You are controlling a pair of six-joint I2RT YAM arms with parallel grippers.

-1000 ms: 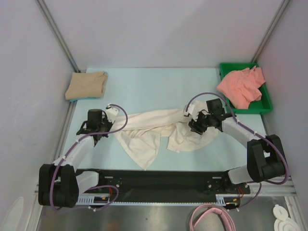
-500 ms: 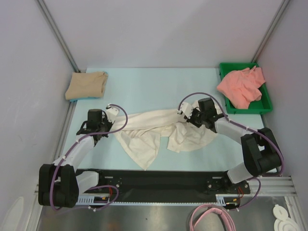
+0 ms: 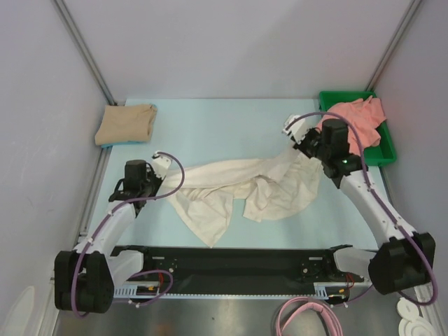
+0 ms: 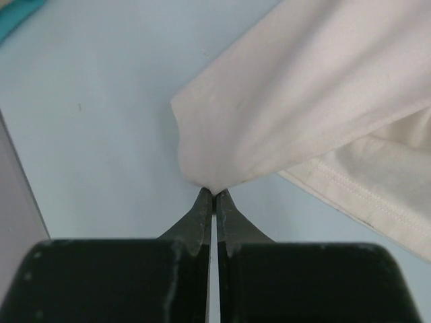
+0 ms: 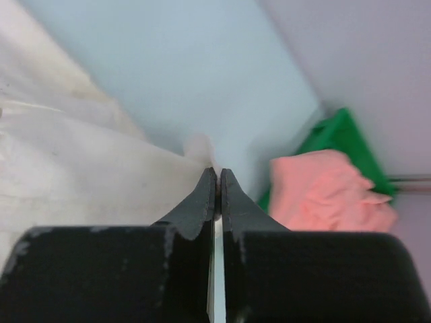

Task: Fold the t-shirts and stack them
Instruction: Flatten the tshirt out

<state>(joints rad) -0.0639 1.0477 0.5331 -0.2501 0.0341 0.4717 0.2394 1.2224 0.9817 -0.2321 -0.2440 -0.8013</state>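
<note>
Since the cream-white t-shirt (image 3: 231,190) lies rumpled on the table (image 3: 210,126), my left jaws pinch its left corner and my right jaws pinch its opposite edge near the green tray (image 3: 383,152), held apart, I judge, to spread it flat for folding.

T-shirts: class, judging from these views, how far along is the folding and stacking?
Done: tan shirt lies folded, stacked on a blue one, at the far left. In hand: cream shirt, unfolded, pinched by left gripper and right gripper. Left: pink shirt crumpled in the tray.
</note>
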